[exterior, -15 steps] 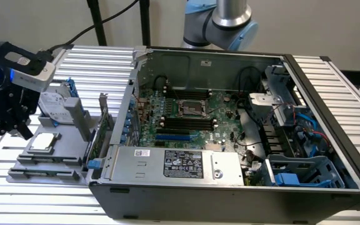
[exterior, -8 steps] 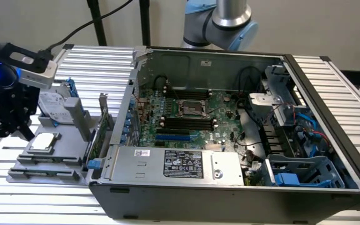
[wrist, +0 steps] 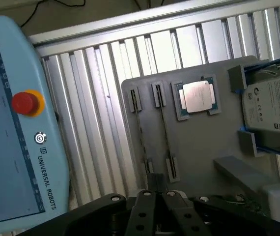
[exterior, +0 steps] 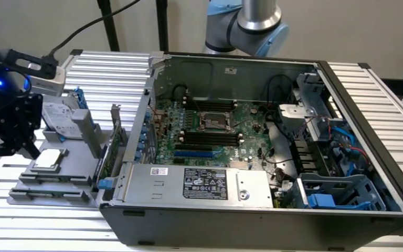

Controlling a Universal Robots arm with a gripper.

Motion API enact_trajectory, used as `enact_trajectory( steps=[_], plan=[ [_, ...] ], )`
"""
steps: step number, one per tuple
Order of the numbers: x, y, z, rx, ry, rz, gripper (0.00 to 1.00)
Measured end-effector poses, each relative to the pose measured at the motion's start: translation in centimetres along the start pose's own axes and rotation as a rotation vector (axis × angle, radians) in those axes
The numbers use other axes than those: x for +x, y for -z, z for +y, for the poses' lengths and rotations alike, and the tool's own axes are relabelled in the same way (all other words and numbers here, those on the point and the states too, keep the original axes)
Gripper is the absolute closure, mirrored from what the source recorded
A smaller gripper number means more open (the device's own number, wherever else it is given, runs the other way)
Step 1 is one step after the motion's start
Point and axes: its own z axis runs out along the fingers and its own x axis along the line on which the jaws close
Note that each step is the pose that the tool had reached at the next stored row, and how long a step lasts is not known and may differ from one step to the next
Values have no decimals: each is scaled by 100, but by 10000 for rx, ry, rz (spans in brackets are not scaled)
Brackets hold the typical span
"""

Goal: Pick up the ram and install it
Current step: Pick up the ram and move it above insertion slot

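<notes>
My gripper [exterior: 25,148] hangs shut and empty at the exterior view's far left, above the near left part of a grey parts tray [exterior: 75,157]. In the wrist view its black fingers [wrist: 155,181] are pressed together over the tray [wrist: 199,147]. Just ahead of them, two thin dark strips [wrist: 141,130] [wrist: 164,130] stand between small end holders; they look like ram sticks seen edge-on, though I cannot be sure. The open computer case [exterior: 257,131] lies to the exterior view's right, its motherboard showing black memory slots [exterior: 209,139].
The tray also carries a processor chip [wrist: 197,96], a hard drive [wrist: 272,105] and an upright green expansion card [exterior: 108,152]. A blue teach pendant [wrist: 12,123] with a red button lies beside the tray on the slatted table [exterior: 40,231]. A power supply [exterior: 194,184] fills the case's near side.
</notes>
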Motion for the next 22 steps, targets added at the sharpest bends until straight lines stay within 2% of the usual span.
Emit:
enact_trajectory(
  steps=[7,14,18,19,22],
  plan=[
    [-1,-32,0,-15,1149,27,89],
    [27,-85,33,-47,1258,62,89],
    [49,-106,47,-95,1316,70,89],
    [57,-113,47,-98,1328,71,88],
    [93,-144,60,-74,1363,67,70]
  ],
)
